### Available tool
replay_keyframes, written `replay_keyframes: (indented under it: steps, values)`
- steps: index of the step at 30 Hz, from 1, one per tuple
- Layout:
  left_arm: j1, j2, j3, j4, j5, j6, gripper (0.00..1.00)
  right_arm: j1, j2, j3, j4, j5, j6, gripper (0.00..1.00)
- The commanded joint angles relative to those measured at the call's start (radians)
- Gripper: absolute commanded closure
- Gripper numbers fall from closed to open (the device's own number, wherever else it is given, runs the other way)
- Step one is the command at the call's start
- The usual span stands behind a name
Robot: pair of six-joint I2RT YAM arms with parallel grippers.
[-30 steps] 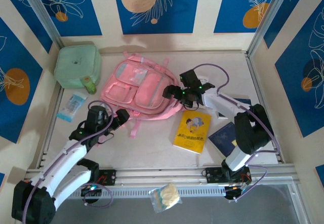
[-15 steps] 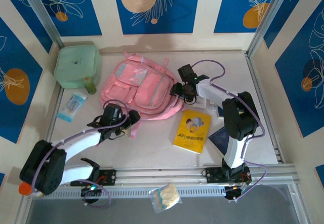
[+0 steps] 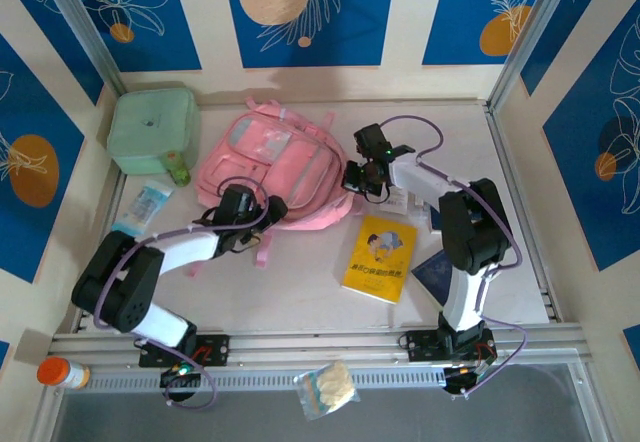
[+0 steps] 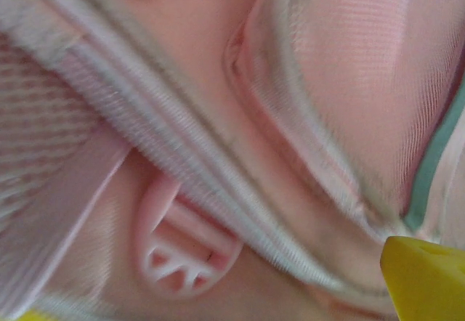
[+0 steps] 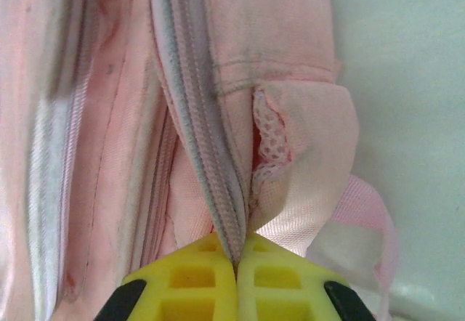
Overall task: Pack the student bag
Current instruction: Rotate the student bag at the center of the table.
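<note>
My right tool (image 5: 234,261) pinches the grey zip seam (image 5: 200,118) of the soft pink student bag (image 3: 270,167) at 3 o'clock; my left tool (image 3: 262,218) gapes wide at its 6 o'clock.

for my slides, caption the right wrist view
Right claw shut on the zip of the pink bag.
</note>
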Motion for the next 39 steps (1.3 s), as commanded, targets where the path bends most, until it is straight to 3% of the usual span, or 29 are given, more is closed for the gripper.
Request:
replay_keyframes:
  steps: [1,6,12,14,17,21,25,29,32,36,39]
  values:
    - [0.05,0.045,0.09,0.057,0.002,0.067,0.0,0.056,-0.147,-0.04,-0.006,-0.106,-0.023,1.0]
    - [0.147,0.079,0.208,0.017,0.083,0.14,0.01,0.194,-0.246,-0.134,0.036,-0.123,0.085,1.0]
    - [0.224,0.158,0.376,-0.131,0.179,0.276,0.01,0.439,-0.148,-0.082,0.135,-0.024,0.226,0.97]
    - [0.267,0.183,0.43,-0.203,0.221,0.301,0.01,0.48,-0.086,-0.018,0.167,-0.028,0.257,0.88]
    - [0.316,0.163,0.473,-0.325,0.194,0.353,0.01,0.524,-0.045,0.076,0.153,0.019,0.232,0.66]
    - [0.328,0.05,0.433,-0.397,0.171,0.395,0.01,0.542,-0.128,0.029,0.137,0.058,0.189,0.45]
    - [0.324,-0.064,0.339,-0.395,0.221,0.365,0.01,0.498,-0.258,-0.088,0.065,0.106,0.167,0.39]
    - [0.257,-0.182,0.222,-0.361,0.261,0.294,0.01,0.348,-0.362,-0.198,-0.007,0.077,0.115,0.35]
    - [0.145,-0.265,0.185,-0.408,0.245,0.269,0.01,0.211,-0.394,-0.243,-0.042,0.046,0.054,0.34]
    - [-0.066,-0.375,0.15,-0.43,0.132,0.202,0.0,0.02,-0.375,-0.277,-0.019,-0.031,0.001,0.32]
    - [-0.198,-0.379,0.154,-0.436,0.103,0.153,0.0,-0.081,-0.317,-0.258,-0.001,-0.085,-0.038,0.39]
